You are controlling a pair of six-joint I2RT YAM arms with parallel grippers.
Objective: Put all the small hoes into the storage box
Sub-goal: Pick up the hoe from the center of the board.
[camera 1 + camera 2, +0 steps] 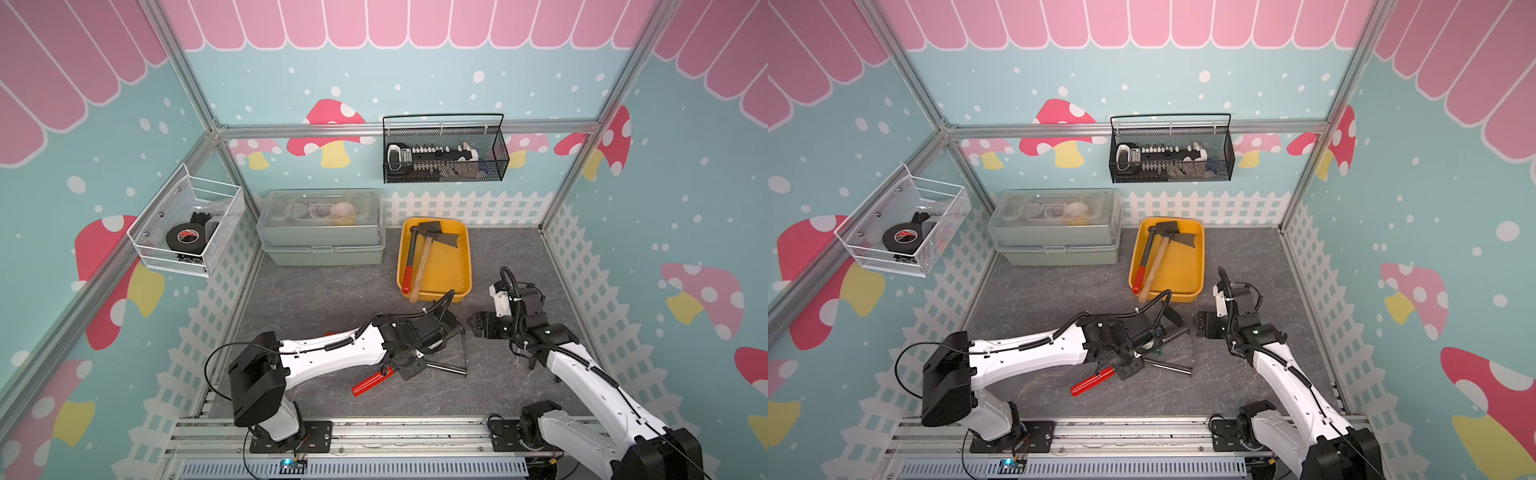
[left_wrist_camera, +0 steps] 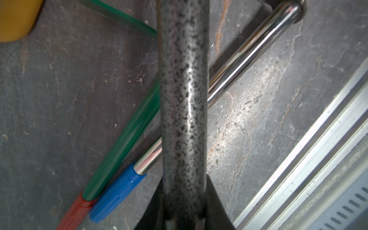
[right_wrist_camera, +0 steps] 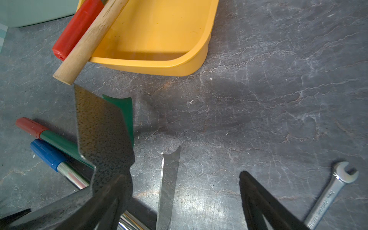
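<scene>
Grey metal small hoe (image 2: 184, 99), black-speckled, flat blade

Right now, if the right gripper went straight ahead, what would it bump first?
Probably the hoe, held by the left gripper just ahead of the right gripper. Its blade sits slightly aside, so I'm not sure.

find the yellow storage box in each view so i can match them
Both top views: storage box right of centre, toward the back.
Left wrist: only a corner, at the frame edge.
Right wrist: its near end, wooden handle overhanging.
Shared landmark: chrome rod.
</scene>
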